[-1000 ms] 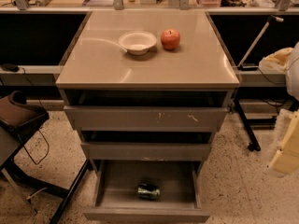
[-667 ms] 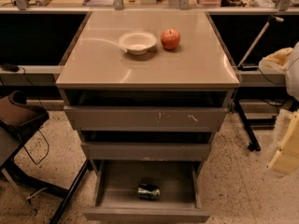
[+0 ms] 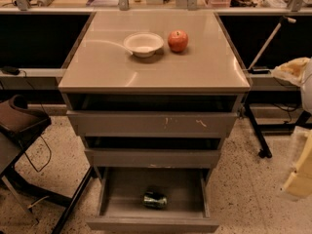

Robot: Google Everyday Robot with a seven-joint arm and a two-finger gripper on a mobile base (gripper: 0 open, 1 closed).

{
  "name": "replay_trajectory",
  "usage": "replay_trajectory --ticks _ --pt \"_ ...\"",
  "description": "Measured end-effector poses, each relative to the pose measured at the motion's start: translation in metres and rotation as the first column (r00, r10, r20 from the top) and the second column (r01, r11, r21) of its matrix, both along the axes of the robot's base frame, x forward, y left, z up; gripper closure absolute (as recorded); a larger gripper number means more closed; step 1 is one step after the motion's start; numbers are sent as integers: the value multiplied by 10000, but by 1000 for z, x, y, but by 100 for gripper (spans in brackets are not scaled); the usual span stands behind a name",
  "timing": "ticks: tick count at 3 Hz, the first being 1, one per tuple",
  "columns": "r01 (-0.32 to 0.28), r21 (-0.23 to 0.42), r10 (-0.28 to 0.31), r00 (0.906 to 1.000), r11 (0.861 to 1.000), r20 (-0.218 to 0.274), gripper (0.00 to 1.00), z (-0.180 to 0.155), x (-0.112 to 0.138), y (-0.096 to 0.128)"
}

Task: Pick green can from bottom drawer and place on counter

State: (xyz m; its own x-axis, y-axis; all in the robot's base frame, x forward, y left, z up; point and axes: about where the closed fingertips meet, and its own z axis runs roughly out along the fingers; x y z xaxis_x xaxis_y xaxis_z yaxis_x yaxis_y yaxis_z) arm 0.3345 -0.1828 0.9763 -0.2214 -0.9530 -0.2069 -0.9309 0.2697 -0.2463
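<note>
While the green can (image 3: 155, 200) lies on its side mid-floor in the open bottom drawer (image 3: 122, 191), you're at the reach step, can not yet picked. Your gripper (image 3: 298, 177) sits at the right edge, well apart from it; how wide it's set, cannot tell. Next you need to bring it low into the drawer, over the can.

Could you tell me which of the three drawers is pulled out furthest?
The bottom drawer, holding the green can; the two above barely protrude. The gripper is at the right edge.
</note>
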Motion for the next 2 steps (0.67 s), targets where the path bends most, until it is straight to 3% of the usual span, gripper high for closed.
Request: replay_trajectory --ticks 2 --pt "0 0 0 10000 10000 3 0 0 -26 8"
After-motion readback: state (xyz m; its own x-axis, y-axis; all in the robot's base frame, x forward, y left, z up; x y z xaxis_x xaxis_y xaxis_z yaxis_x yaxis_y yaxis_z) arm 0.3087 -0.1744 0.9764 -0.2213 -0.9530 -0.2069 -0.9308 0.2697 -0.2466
